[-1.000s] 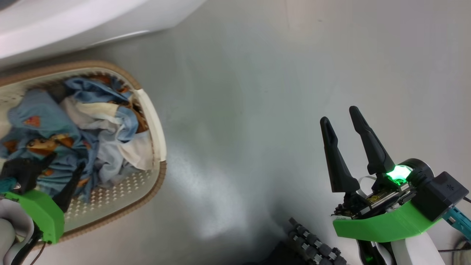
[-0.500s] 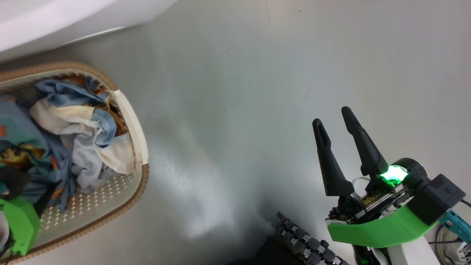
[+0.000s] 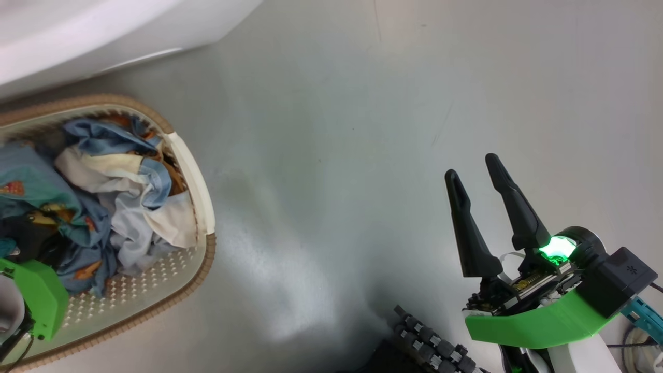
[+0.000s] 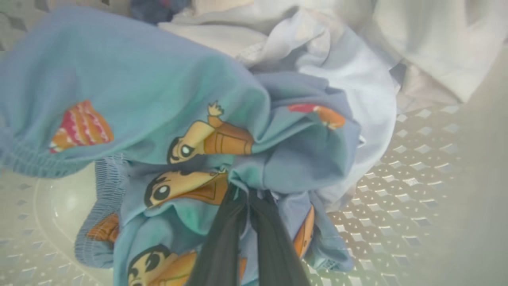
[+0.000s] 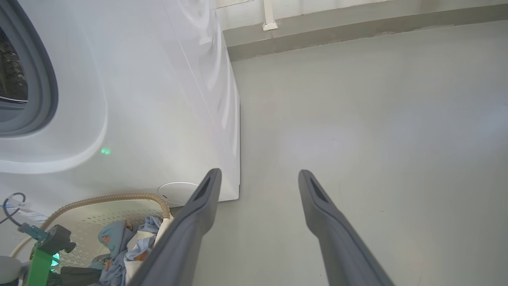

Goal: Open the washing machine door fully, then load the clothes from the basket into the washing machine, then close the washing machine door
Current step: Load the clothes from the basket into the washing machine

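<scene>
Left gripper point(image 4: 247, 195) pinches a bunched fold of the soft, limp, probably light cartoon-print garment point(image 4: 158, 79); right gripper point(image 3: 472, 167) hangs wide open, empty

Placement of the basket point(image 3: 196, 173).
It holds the clothes point(image 3: 103, 207) and stands on the floor point(image 3: 336, 129) before the washing machine point(image 3: 77, 31); the right gripper point(image 3: 471, 167) is well to its right.

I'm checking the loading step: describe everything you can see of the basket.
The basket is cream perforated plastic with a brown woven-look rim and a white handle. It stands upright on the grey floor by the washing machine, holding crumpled clothes. The left gripper reaches inside, shut on a blue printed garment.
</scene>
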